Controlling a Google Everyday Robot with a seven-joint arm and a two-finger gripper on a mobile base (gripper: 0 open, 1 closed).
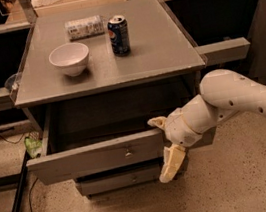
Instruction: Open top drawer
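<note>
Our gripper (166, 144) hangs at the right of the top drawer (91, 158), drawn out below the bench (163, 47), jaws spread across its front, but we aren't pulling it.

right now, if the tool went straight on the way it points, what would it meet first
Likely the front of the top drawer: the tool sits at its right end, fingers spread. Depth is unclear.

One high view, angled down at cabinet (163, 47) front, claw (163, 148) lower right
</note>
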